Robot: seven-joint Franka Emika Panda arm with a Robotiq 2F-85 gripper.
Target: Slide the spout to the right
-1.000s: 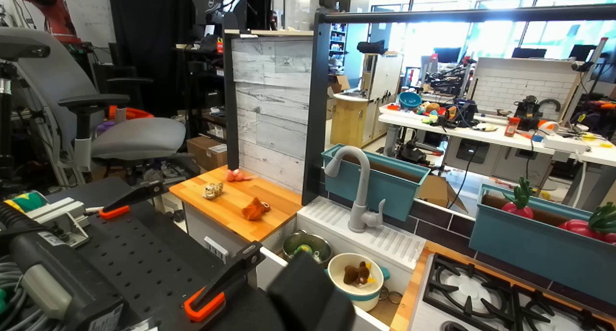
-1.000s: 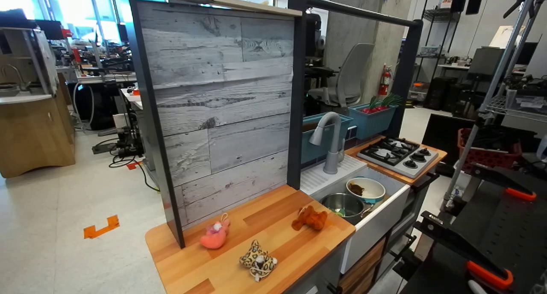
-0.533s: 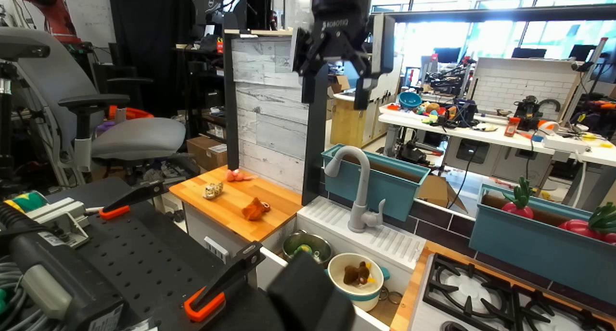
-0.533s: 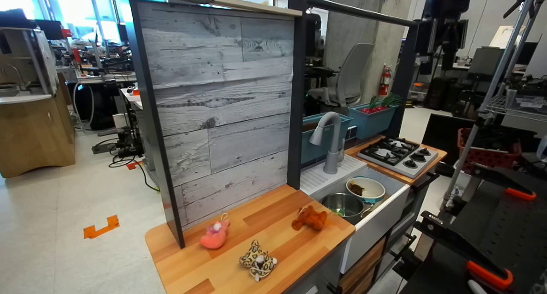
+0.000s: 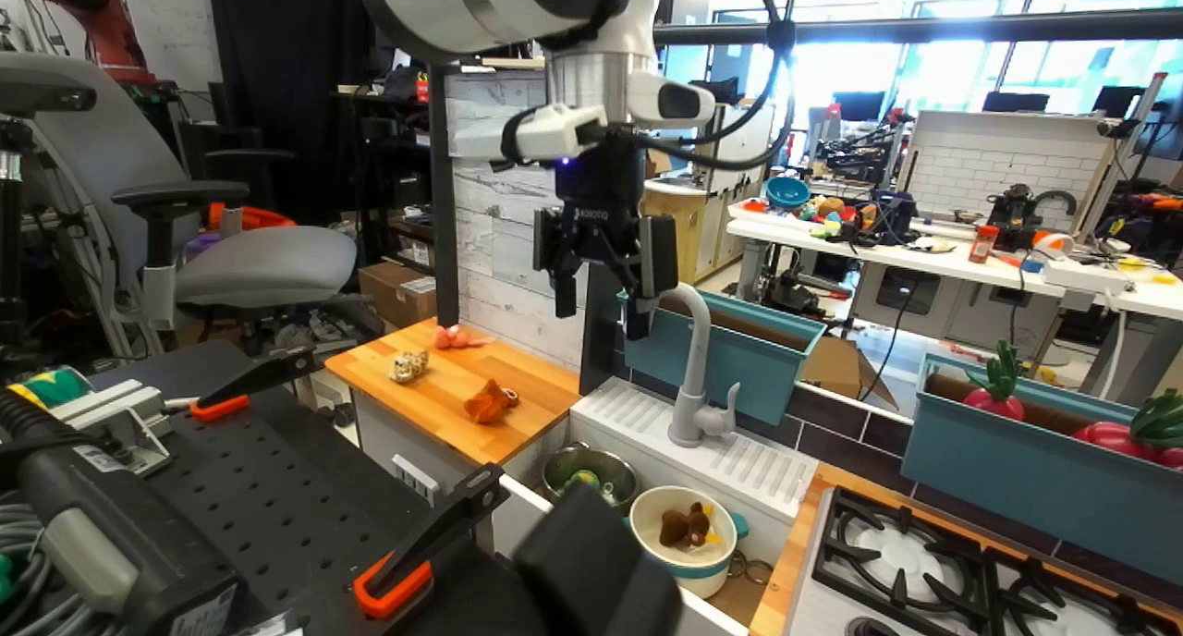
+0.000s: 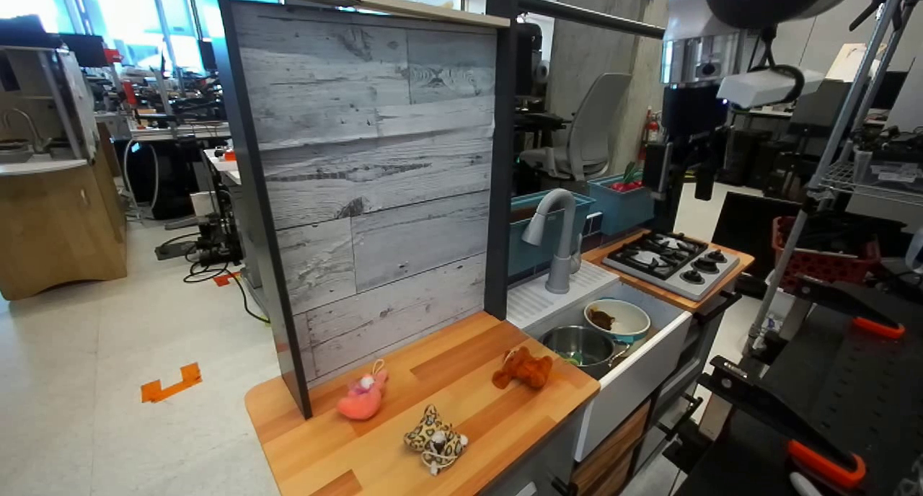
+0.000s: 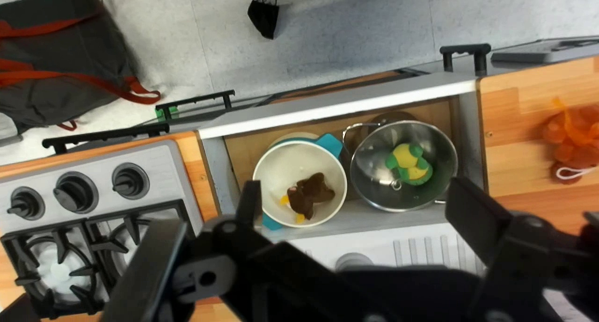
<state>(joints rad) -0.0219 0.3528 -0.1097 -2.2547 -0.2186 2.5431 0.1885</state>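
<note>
The spout is a grey gooseneck faucet tube that stands upright on the white ribbed sink ledge. It shows in both exterior views (image 5: 699,340) (image 6: 565,226). In an exterior view my gripper (image 5: 602,309) hides the spout's nozzle end. In an exterior view the gripper (image 6: 679,180) hangs apart from the spout, higher and to its right. In the wrist view only a grey round part of the spout's base (image 7: 354,259) shows; the gripper body hides the rest. The gripper (image 7: 355,195) is open with nothing between its fingers, pointing down over the sink.
A cream pot (image 7: 281,172) with a brown toy and a steel pot (image 7: 449,158) with a green-yellow toy stand in the sink. Blue planters (image 5: 730,377) hang behind the spout. A stove (image 6: 674,265) and a wooden counter with plush toys (image 6: 530,370) flank the sink.
The arm has come down into view from above, and the gripper is now lower, near the spout's height. The spout and the toys have not moved.
</note>
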